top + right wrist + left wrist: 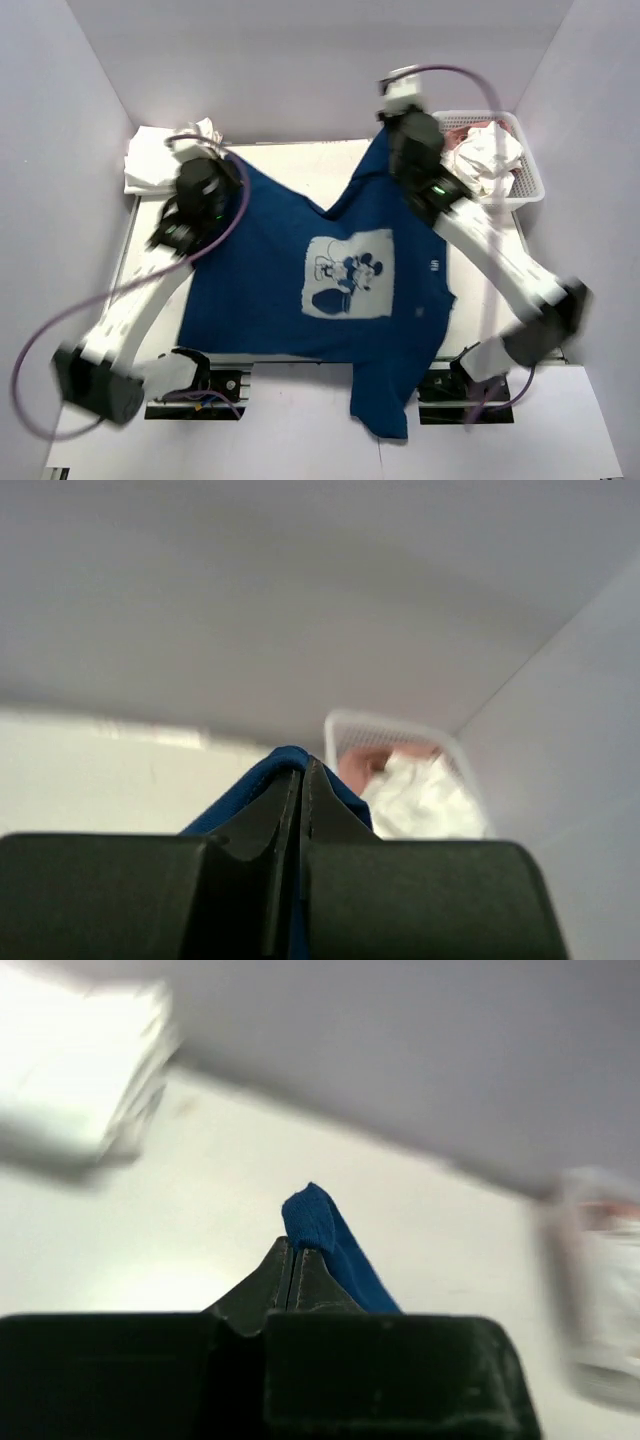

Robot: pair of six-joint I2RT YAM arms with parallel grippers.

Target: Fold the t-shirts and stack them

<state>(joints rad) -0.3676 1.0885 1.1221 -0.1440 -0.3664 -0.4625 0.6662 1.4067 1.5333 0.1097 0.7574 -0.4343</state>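
Observation:
A navy blue t-shirt [300, 270] with a white square chest print [348, 274] hangs spread between my two grippers above the table, its lower part draping over the near edge. My left gripper [205, 165] is shut on its far left corner; the blue cloth [320, 1235] sticks out above the closed fingertips [292, 1260]. My right gripper [398, 125] is shut on the far right corner; blue fabric [255, 780] wraps over its fingertips [302, 780]. Folded white t-shirts [150, 160] lie at the far left. White and pink tees [490, 155] sit in the basket.
A white lattice basket [530, 185] stands at the far right, also in the right wrist view [345, 725]. The white stack shows blurred in the left wrist view [80, 1070]. White walls enclose the table [290, 160] on three sides.

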